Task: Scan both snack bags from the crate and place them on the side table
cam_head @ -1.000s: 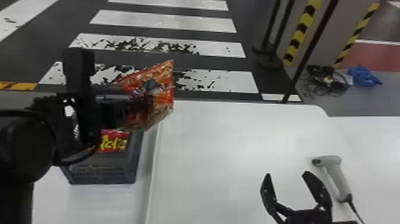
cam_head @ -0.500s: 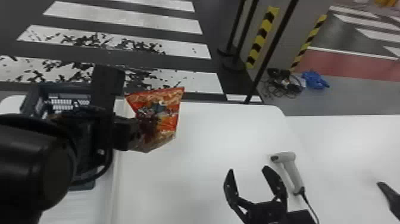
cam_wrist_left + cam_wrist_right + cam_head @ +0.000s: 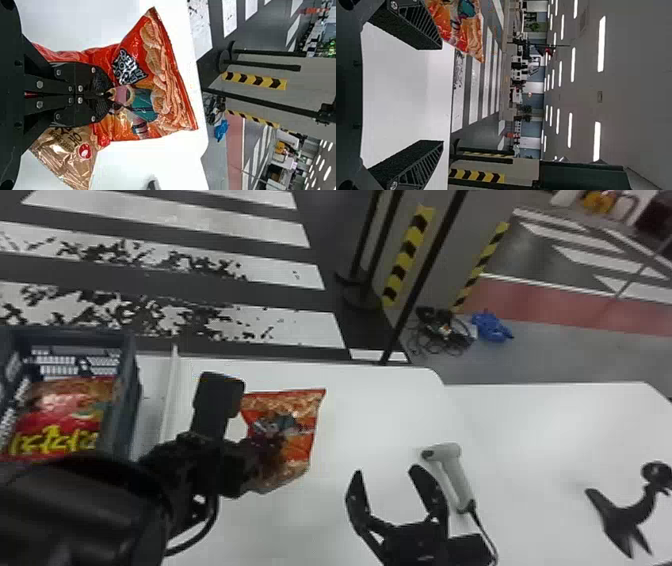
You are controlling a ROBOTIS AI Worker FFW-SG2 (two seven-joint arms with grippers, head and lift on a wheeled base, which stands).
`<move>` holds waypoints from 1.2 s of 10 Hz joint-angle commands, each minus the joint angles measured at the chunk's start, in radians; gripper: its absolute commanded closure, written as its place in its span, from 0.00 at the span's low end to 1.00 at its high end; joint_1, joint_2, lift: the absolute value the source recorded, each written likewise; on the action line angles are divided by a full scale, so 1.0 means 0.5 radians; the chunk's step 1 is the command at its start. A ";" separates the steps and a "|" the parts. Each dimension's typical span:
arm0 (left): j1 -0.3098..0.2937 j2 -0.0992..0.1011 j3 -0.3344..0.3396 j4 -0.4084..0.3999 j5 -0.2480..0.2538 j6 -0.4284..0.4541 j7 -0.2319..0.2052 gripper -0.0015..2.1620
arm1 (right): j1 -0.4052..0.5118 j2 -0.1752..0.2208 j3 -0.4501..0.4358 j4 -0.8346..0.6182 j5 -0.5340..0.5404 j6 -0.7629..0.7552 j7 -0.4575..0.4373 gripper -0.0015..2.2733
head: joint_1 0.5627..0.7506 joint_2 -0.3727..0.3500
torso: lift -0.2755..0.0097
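"What's nearest?"
"The right hand [image 3: 386, 471], spread open, with the scanner [image 3: 452, 470] just beside it on the bench [image 3: 380, 410]. The dark thing [image 3: 617, 515] farther right is perhaps a stand; it's hard to tell."
"And the left hand [image 3: 269, 444]?"
"Clenched on the orange-red snack bag [image 3: 302, 425], over the bench."
"The other bag [image 3: 62, 405]?"
"Lying in the crate [image 3: 129, 395], to the left."
"Beyond?"
"Striped floor [image 3: 300, 327] and a blue bundle [image 3: 491, 326]."
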 commanded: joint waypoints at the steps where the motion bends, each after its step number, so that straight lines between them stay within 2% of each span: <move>1: 0.023 -0.008 -0.060 0.103 0.031 -0.101 0.015 0.99 | 0.002 0.008 -0.004 -0.006 0.002 0.000 -0.003 0.03 | 0.70 0.03 | 0.62; 2: 0.026 -0.008 -0.069 0.173 0.129 -0.125 0.009 0.99 | 0.002 0.008 -0.007 -0.009 0.002 0.007 -0.003 0.03 | 0.70 0.03 | 0.62; 3: 0.029 -0.008 -0.078 0.232 0.212 -0.205 -0.019 0.82 | 0.006 0.008 -0.007 -0.009 0.002 0.013 -0.003 0.03 | 0.70 0.03 | 0.62; 4: 0.036 -0.008 -0.102 0.232 0.252 -0.205 -0.041 0.34 | 0.012 0.008 -0.004 -0.015 0.011 0.019 -0.022 0.03 | 0.70 0.03 | 0.62; 5: 0.051 -0.008 -0.109 0.216 0.243 -0.205 -0.080 0.00 | 0.015 0.008 -0.004 -0.028 0.014 0.031 -0.022 0.03 | 0.70 0.03 | 0.62; 7: 0.078 -0.008 -0.081 0.133 0.243 -0.205 -0.093 0.01 | 0.030 0.008 -0.001 -0.055 0.020 0.043 -0.022 0.03 | 0.70 0.03 | 0.62; 8: 0.118 -0.008 -0.069 0.035 0.187 -0.205 -0.083 0.01 | 0.030 0.008 -0.004 -0.061 0.020 0.062 -0.022 0.03 | 0.70 0.03 | 0.62; 9: 0.161 -0.008 -0.069 -0.057 0.080 -0.328 -0.071 0.01 | 0.033 0.008 -0.001 -0.068 0.020 0.068 -0.022 0.03 | 0.70 0.03 | 0.62; 11: 0.275 -0.008 0.002 -0.244 -0.083 -0.696 -0.047 0.02 | 0.039 0.008 0.008 -0.077 0.020 0.099 -0.022 0.03 | 0.70 0.03 | 0.62; 12: 0.327 -0.008 0.045 -0.321 -0.171 -0.850 0.018 0.03 | 0.036 0.008 0.008 -0.077 0.020 0.105 -0.022 0.03 | 0.70 0.03 | 0.62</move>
